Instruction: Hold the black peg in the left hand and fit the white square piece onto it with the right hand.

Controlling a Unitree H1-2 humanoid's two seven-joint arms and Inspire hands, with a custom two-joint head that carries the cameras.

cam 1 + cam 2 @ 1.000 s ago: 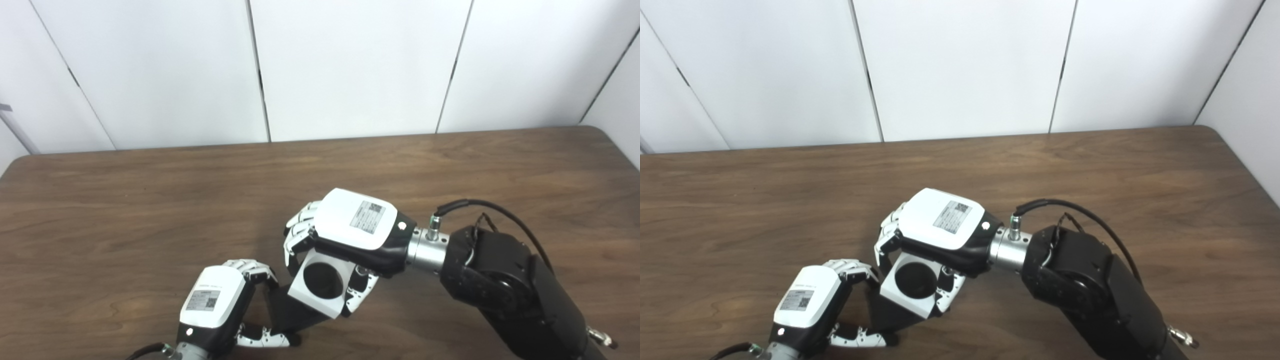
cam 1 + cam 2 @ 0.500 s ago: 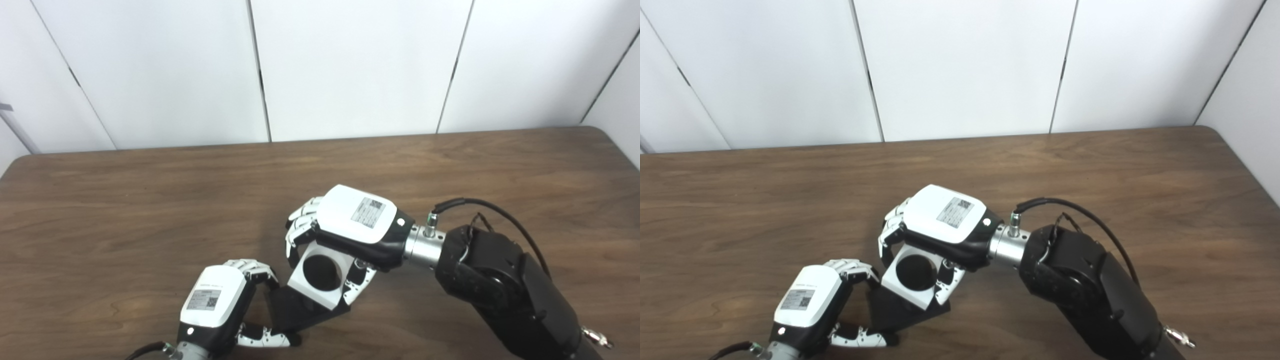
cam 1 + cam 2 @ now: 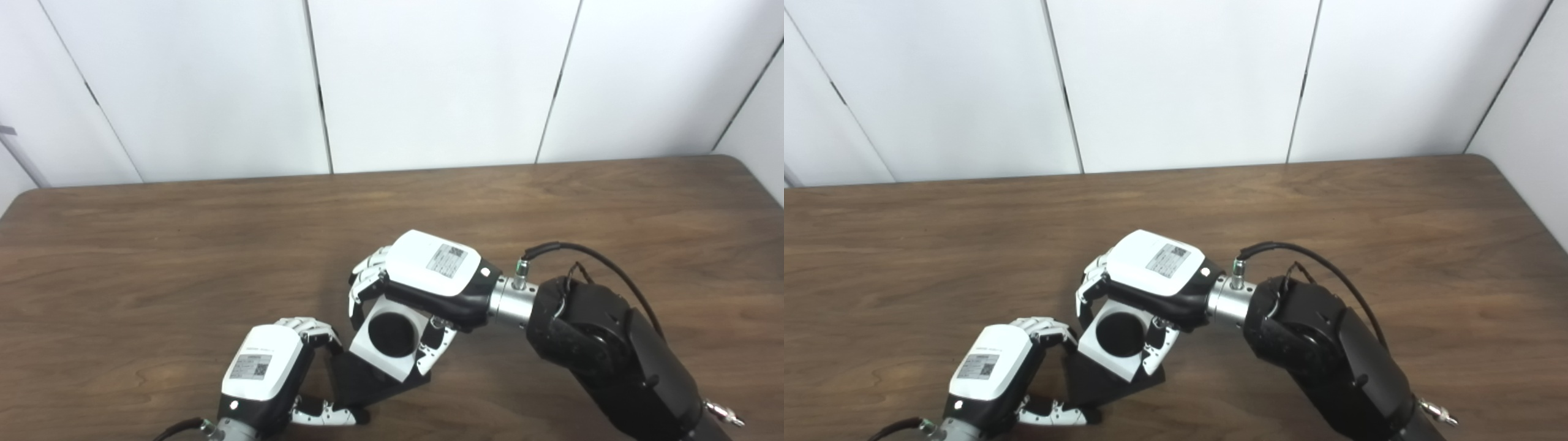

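progress: both parts in hand, mating looks started, can't confirm it's seated
peg: black peg [image 3: 367, 383] near the table's [image 3: 153, 245] front edge, left of centre; only its dark base shows, shaft hidden behind the white part
piece: white square piece [image 3: 387, 343] tilted, round hole facing up toward the cameras, lower edge over the peg base, touching or just above, can't tell which
hole: reads dark, can't tell whether the peg fills it
left hand: left hand [image 3: 263, 373] closed on the peg base, fingers curled over its far-left side, arm in from the front edge
right hand: right hand [image 3: 1151, 278] gripping the white piece from above, fingers on its far-left side, thumb on the right
left to do: judgement only, push piece fully down, then release
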